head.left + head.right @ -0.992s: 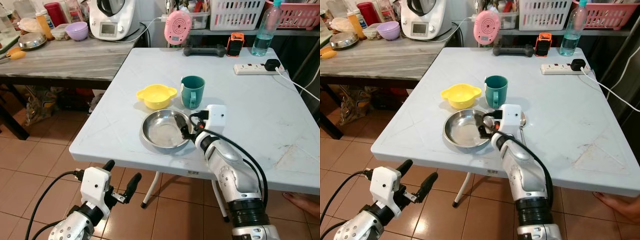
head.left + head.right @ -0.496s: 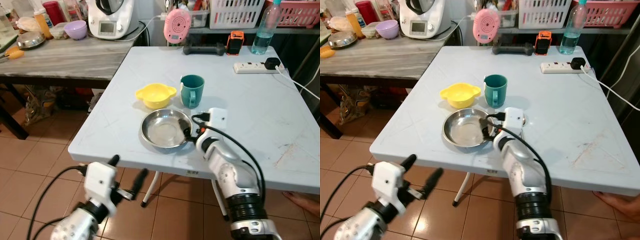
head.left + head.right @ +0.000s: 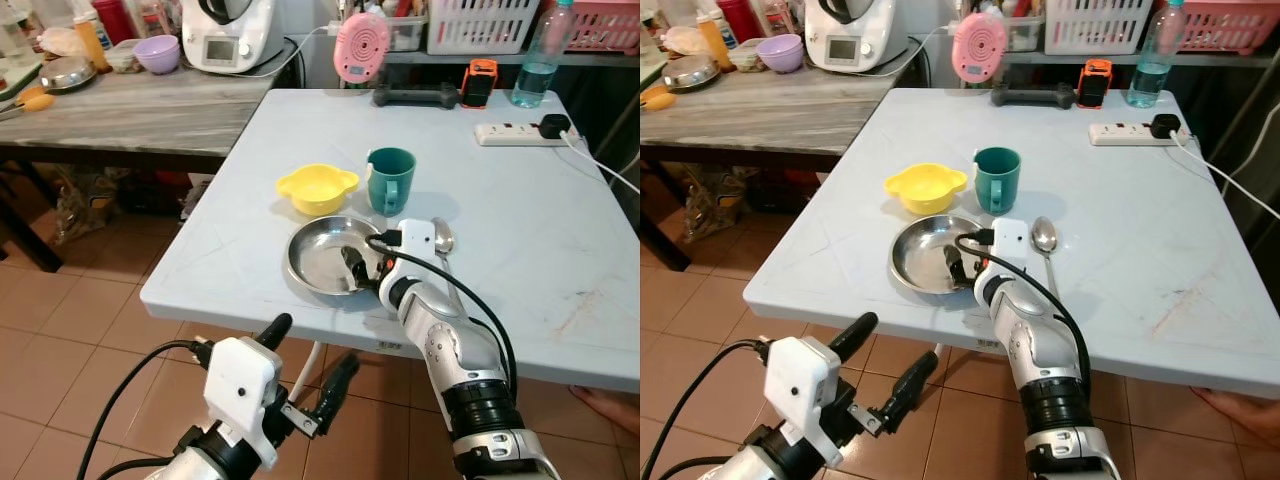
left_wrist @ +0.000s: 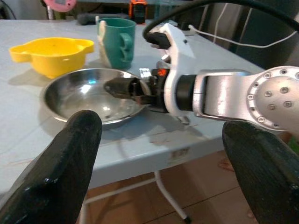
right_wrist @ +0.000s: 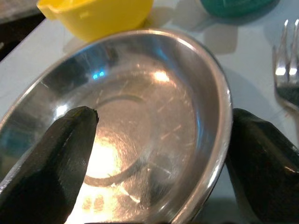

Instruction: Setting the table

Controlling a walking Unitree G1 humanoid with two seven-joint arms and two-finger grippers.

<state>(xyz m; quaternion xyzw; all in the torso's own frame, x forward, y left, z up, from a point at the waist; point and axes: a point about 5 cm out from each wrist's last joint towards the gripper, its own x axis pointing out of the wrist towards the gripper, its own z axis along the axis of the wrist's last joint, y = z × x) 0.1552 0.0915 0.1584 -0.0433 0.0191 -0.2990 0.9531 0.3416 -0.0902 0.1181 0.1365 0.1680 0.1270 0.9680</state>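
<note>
- Hanging in front of the near edge of the desk point(image 3: 560, 200), higher than its top, over the tiled floor, the left gripper point(image 3: 305, 375) is idle with its jaws wide apart and nothing between them.
- Near the middle of the desk's near edge lies the steel plate point(image 3: 325, 262), with the yellow bowl point(image 3: 316, 188) just behind it and the teal mug point(image 3: 388, 180) beside that bowl, toward the desk's centre.
- The right gripper point(image 3: 362, 272) is at the plate's right rim, jaws apart and straddling it: one finger over the plate's hollow, the other outside the rim.
- A spoon point(image 3: 443, 237) lies on the desk just right of the plate.
- By my judgement the plate is light, rigid and slick, shallow enough to slide or tip if pinched at one point; the rolled rim is the only real hold, and the squeeze should be firm and level.
- The right wrist view shows the rim running between the two fingers and fork point(image 5: 286, 65) tines beside it; the left wrist view shows, side-on, the fingertips low over the plate's floor.
</note>
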